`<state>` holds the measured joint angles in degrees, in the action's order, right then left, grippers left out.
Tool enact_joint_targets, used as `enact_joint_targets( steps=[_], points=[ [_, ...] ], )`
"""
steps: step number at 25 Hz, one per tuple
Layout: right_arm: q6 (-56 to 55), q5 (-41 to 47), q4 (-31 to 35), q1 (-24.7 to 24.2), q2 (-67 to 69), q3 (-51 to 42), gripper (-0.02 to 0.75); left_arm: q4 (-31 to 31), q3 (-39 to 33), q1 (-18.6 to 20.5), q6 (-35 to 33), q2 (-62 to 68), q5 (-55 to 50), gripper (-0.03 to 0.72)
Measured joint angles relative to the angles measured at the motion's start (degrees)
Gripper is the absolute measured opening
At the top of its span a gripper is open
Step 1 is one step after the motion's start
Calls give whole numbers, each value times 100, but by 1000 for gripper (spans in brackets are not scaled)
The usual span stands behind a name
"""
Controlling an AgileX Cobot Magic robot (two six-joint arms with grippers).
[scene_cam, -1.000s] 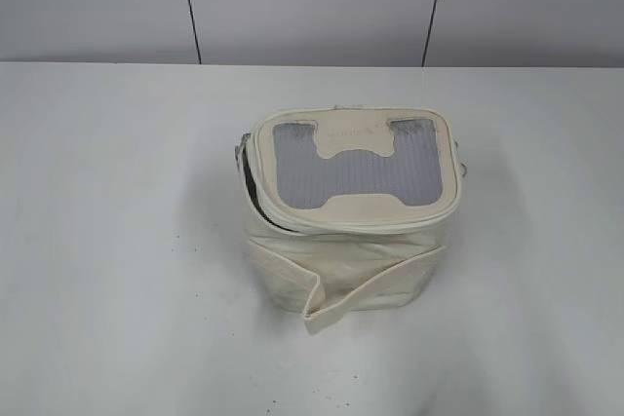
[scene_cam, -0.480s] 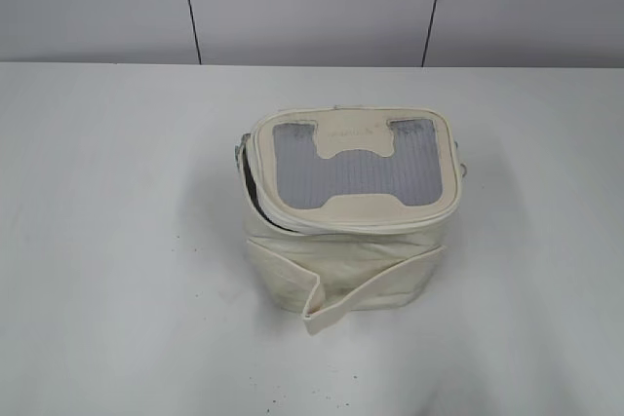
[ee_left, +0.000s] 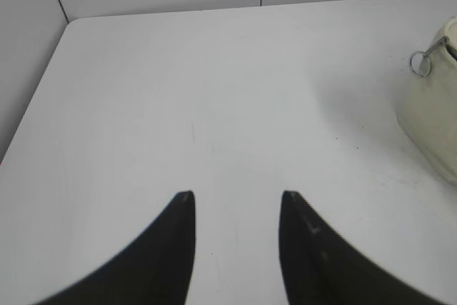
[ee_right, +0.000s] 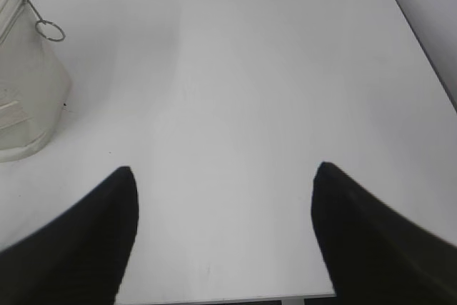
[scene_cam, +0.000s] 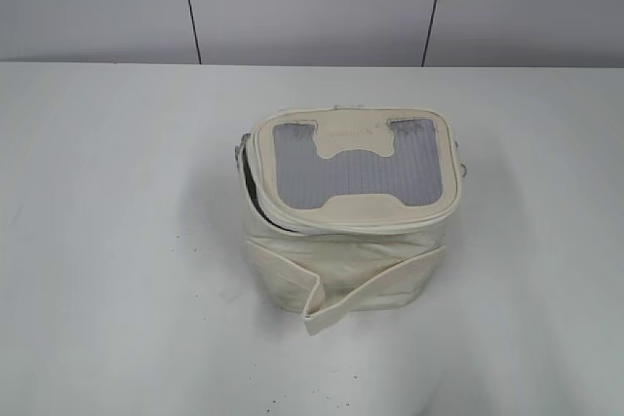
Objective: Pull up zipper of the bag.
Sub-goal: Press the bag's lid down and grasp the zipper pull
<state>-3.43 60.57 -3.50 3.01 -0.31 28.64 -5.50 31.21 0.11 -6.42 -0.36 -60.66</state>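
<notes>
The cream-white boxy bag (scene_cam: 346, 260) stands on the white table, its lid with the grey ribbed panel and H-shaped patch facing up. The zipper (scene_cam: 255, 187) gapes open along the lid's left rim. A silver ring pull (ee_left: 420, 62) hangs at the bag's edge in the left wrist view, and another ring pull (ee_right: 50, 31) hangs in the right wrist view. My left gripper (ee_left: 238, 194) is open over bare table, left of the bag (ee_left: 432, 108). My right gripper (ee_right: 225, 169) is open over bare table, right of the bag (ee_right: 25, 83). Neither gripper shows in the exterior view.
The wide cream strap (scene_cam: 375, 284) sticks out at the bag's front. The table's left edge (ee_left: 32, 101) meets a grey wall. The table's right edge (ee_right: 418, 33) and near edge (ee_right: 228, 298) show in the right wrist view.
</notes>
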Motion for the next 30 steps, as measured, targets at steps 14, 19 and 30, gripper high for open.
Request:
enact_joint_targets(
  steps=[14, 19, 30],
  points=[
    [0, 0, 0, 0, 0, 0, 586, -6, 0, 0, 0, 0, 0, 305],
    [0, 0, 0, 0, 0, 0, 586, -33, 0, -58, 0, 0, 0, 305],
    [714, -1244, 532, 175, 1713, 402, 586, -1066, 402, -468, 0, 1745, 1204, 305]
  ],
)
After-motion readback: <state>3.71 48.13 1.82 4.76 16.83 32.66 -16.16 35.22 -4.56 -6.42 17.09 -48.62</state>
